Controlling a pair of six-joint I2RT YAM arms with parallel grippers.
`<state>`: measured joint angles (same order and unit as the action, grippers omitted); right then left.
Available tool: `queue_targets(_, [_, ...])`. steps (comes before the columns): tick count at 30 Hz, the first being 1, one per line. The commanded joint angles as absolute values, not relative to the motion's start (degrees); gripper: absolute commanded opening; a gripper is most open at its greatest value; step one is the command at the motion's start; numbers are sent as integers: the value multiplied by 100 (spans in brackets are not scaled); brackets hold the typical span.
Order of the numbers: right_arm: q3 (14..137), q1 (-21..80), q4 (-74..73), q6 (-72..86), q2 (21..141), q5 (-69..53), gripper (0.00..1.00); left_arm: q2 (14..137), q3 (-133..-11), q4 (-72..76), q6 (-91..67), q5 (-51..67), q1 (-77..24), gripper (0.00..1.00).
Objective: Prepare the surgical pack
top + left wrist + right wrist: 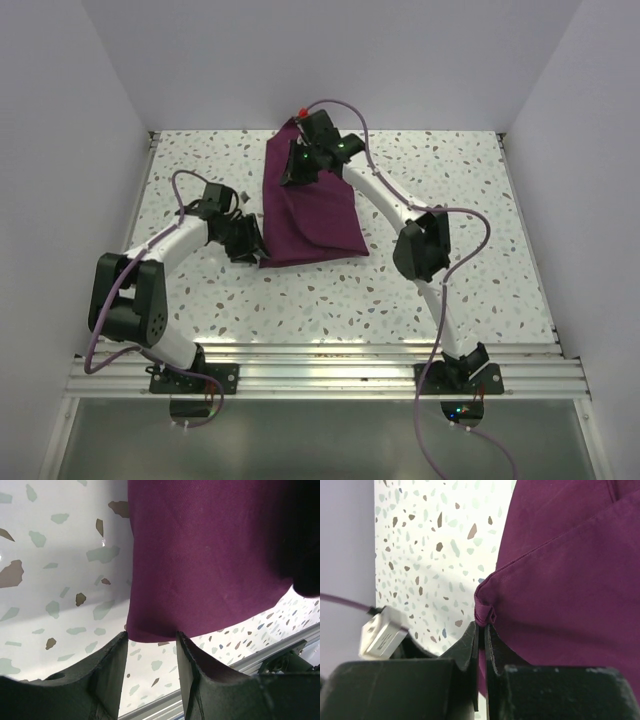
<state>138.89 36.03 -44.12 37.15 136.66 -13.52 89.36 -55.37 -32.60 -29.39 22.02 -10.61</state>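
Top view from above and behind the arms: a folded maroon cloth [312, 215] lies on a speckled terrazzo table [450, 170], towards the back and near the middle, with pale walls around the table. The right arm reaches forward and to the left, and the right gripper [295, 175] sits on the far part of the cloth. The left arm bends in from the left, and the left gripper [248, 240] is just beside the cloth's near left corner. From this height it is not possible to tell how either claw is set.

Left wrist view: the left gripper [150, 647] has its two dark fingers [107, 675] spread apart. The near edge of the maroon cloth [200, 555] lies flat on the table just past the fingertips, across the gap between them; the fingers do not clamp it. The speckled table surface shows to the left, and an aluminium rail [280, 652] runs across the lower right.

Right wrist view: the right gripper [482, 630] has its fingers pressed together, pinching a small bunched fold at the edge of the maroon cloth [560, 580]. The cloth fills the right side of the picture, with a folded layer running diagonally across it. To the left is the speckled table, a white plug [382, 635] and a purple cable [342, 601] leading into it
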Motion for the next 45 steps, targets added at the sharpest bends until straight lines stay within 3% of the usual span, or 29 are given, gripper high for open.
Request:
queue_targets(1, [14018, 3691, -3744, 3858, 13912, -1521, 0, 8631, -5485, -3234, -2997, 2110, -1090, 47])
queue_targets(4, [14159, 3735, -3832, 3867, 14150, -1547, 4, 8543, -5467, -3304, -3023, 2066, -1090, 48])
queue_targets(7, [14177, 3753, -3946, 3858, 14317, -1669, 25, 8438, -5484, -3419, -3024, 1952, -1081, 51])
queue_targets(10, [14404, 3744, -4227, 3604, 14309, -1644, 58, 8332, -5476, -3533, -3006, 1899, -1090, 54])
queue_targets(12, [14502, 3727, -4377, 3341, 14169, -1643, 69, 8288, -5449, -3551, -3006, 1898, -1090, 56])
queue_targets(14, [14441, 3648, -4481, 3226, 14054, -1757, 76, 8314, -5414, -3533, -2980, 1916, -1090, 58])
queue_targets(17, [14126, 3560, -4544, 2972, 13712, -1714, 77, 8446, -5449, -3463, -2971, 1942, -1090, 60])
queue_targets(20, [13870, 3498, -4570, 2752, 13457, -1784, 76, 8560, -5546, -3419, -2971, 1960, -1090, 59])
queue_targets(22, [13808, 3463, -4631, 2663, 13368, -2038, 70, 8604, -5703, -3428, -2962, 1951, -1081, 54])
queue_targets(24, [13650, 3402, -4737, 2602, 13307, -2135, 50, 8692, -5844, -3358, -2953, 2030, -1081, 44])
queue_targets(25, [13562, 3358, -4737, 2593, 13211, -2231, 27, 8736, -6019, -3331, -2944, 2117, -1081, 35])
queue_targets(28, [13027, 3218, -4624, 2689, 12948, -2625, 0, 9052, -6538, -3235, -2971, 2398, -1081, 26])
queue_targets(34, [11357, 2901, -4070, 2681, 12192, -3550, 0, 9685, -7312, -2717, -3251, 2908, -1081, 19])
queue_targets(45, [9177, 2479, -3718, 2330, 11145, -4078, 0, 10985, -7979, -2372, -3551, 3007, -1081, 19])
